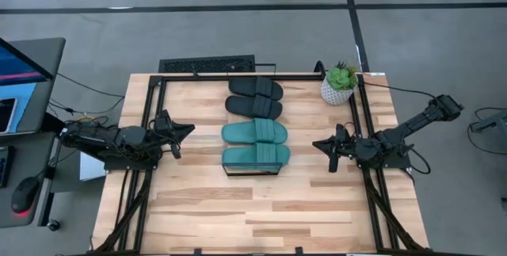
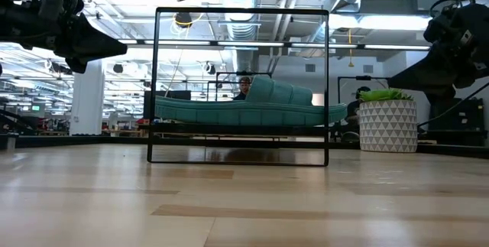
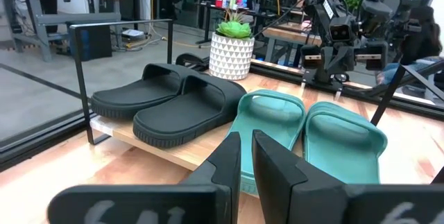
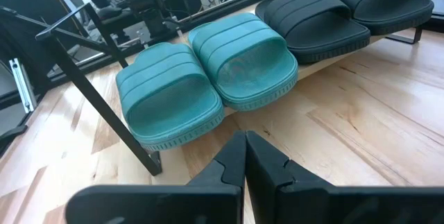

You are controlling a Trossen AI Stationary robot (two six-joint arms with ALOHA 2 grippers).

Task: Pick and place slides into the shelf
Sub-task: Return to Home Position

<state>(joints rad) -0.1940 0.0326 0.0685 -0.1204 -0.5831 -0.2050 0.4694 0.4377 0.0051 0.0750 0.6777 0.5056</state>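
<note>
High view takes in the wooden table [image 1: 198,208], with the shelf [image 1: 252,173] standing at its middle and running from near to far. The low view shows its light plank raised on a thin black wire frame. Both dark arms lie low over the table, one on each side and well apart from the shelf. The left gripper [image 1: 188,128] points at it from the left, its fingers [image 3: 225,161] drawn close with only a thin slit between them, holding nothing. The right gripper [image 1: 318,144] points in from the right, fingers [image 4: 232,158] pressed together and likewise empty. All four slides lie side by side on the plank, each set crosswise. The two black slides [image 1: 254,97] take the far half and the two teal slides [image 1: 254,145] the near half, neighbours touching or just beside each other. Beyond the table's far edge sits a flat dark object [image 1: 207,65], perhaps a keyboard, too small to tell. A small green plant in a white patterned pot [image 1: 338,86] stands at the far right, near the frame rail.
</note>
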